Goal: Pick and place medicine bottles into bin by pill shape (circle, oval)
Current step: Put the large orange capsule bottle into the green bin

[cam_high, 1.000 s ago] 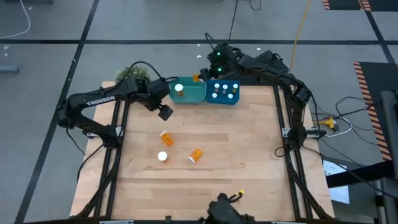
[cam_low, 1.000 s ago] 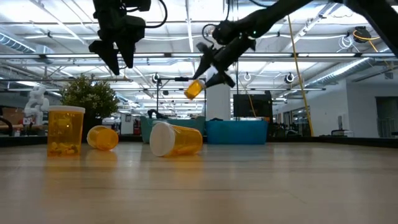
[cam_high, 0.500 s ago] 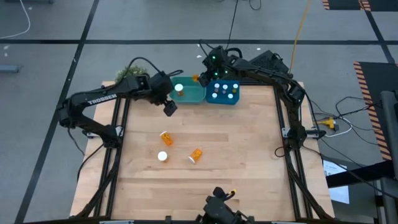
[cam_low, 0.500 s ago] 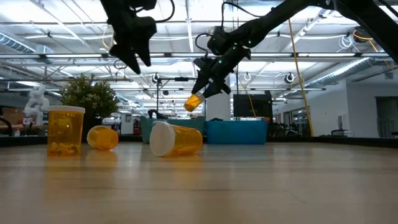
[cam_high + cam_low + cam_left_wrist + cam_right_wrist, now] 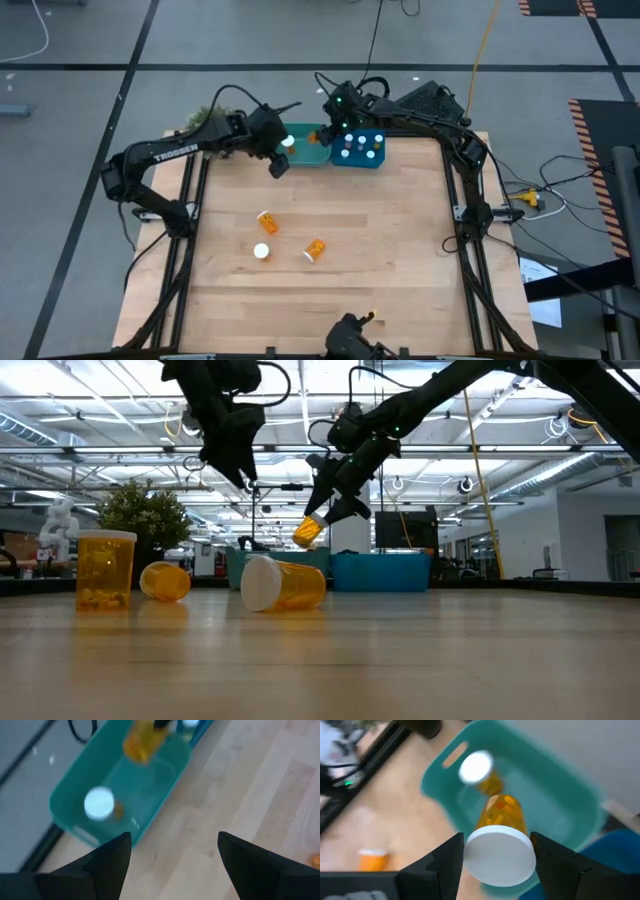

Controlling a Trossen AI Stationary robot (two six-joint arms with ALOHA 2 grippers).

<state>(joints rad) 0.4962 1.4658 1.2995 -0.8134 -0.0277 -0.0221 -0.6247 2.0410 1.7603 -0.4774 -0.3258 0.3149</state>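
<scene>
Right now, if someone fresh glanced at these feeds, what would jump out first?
The right gripper, its fingers shut on an orange medicine bottle, holding it above the teal bin at the table's far edge, where one bottle already lies. Next, the left gripper hovering open by that bin, and three bottles loose mid-table.

A translucent orange medicine bottle point(image 5: 501, 816) with a white cap point(image 5: 498, 856) is showing against the teal bin point(image 5: 555, 805), beside a blue bin point(image 5: 360, 160), over pale wood table point(image 5: 400, 260).
</scene>
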